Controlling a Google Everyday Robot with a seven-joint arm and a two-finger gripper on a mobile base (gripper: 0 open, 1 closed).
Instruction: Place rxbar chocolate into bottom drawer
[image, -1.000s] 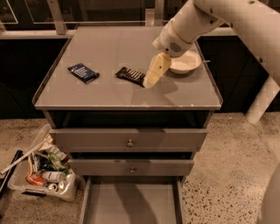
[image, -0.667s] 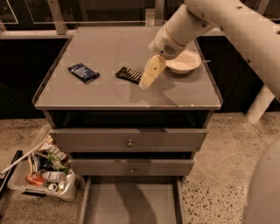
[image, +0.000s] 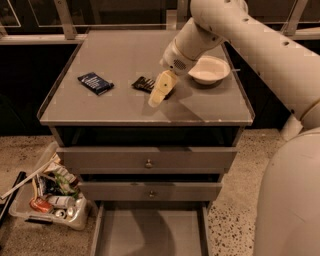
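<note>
Rxbar chocolate (image: 143, 83): flat on the cabinet top (image: 125, 50), right by the jaws and touching or nearly touching them, its middle hidden behind the gripper (image: 155, 99) and its right end showing past it. Probably not lifted yet, judging by how level it sits on the surface. Sits out in the open, well left of the white bowl (image: 209, 69) and apart from the dark blue packet (image: 95, 82) farther left of the jaws, so leaves room for a grasp from above without nudging either.

Bottom drawer (image: 150, 234): pulled out far below and nearer the camera than the jaws, bare grey floor showing, ready to take the bar. Two upper drawers (image: 147, 159) pushed in, so nothing overhangs the drop.

Arm (image: 240, 35): reaches in from the upper right, bends at the wrist above the bowl's left side, and slants the gripper down and leftward toward the front edge of the top. Tip low, close to the surface beside the bar. Cannot tell whether the gripper is spread or closed, seen edge-on as one pale shape, but it does not have the bar.
</note>
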